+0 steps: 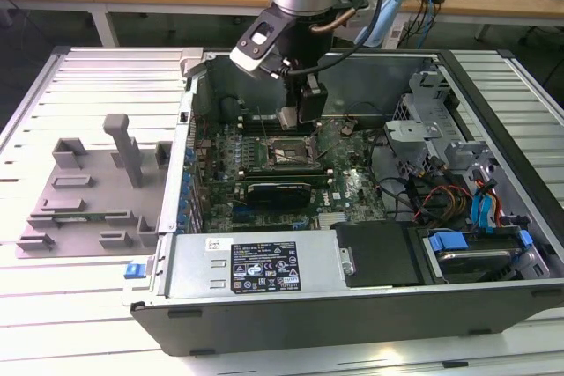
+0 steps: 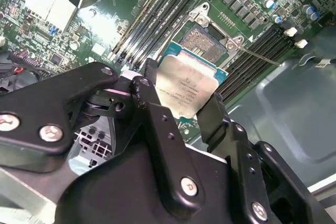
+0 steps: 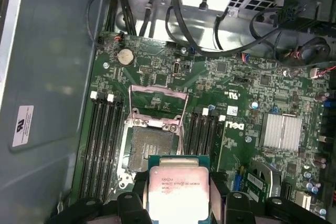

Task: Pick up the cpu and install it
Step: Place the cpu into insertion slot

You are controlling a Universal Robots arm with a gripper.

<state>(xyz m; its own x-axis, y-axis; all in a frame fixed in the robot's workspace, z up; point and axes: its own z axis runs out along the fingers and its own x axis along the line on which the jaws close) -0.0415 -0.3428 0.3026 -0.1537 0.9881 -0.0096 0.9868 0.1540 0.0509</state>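
A slatted metal table (image 1: 97, 77) carries an open black steel computer case (image 1: 352, 314). The cpu (image 3: 177, 190), a flat square chip with a matt silvery lid on a green substrate, hangs above the green motherboard (image 3: 236, 77), near the open socket (image 3: 149, 148). The black jaws of the gripper (image 1: 298, 118) are closed on two opposite edges of the chip. A grey moulded tray (image 1: 88, 191) lies beside the case.

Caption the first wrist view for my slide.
Gripper holding the cpu close to the open socket.
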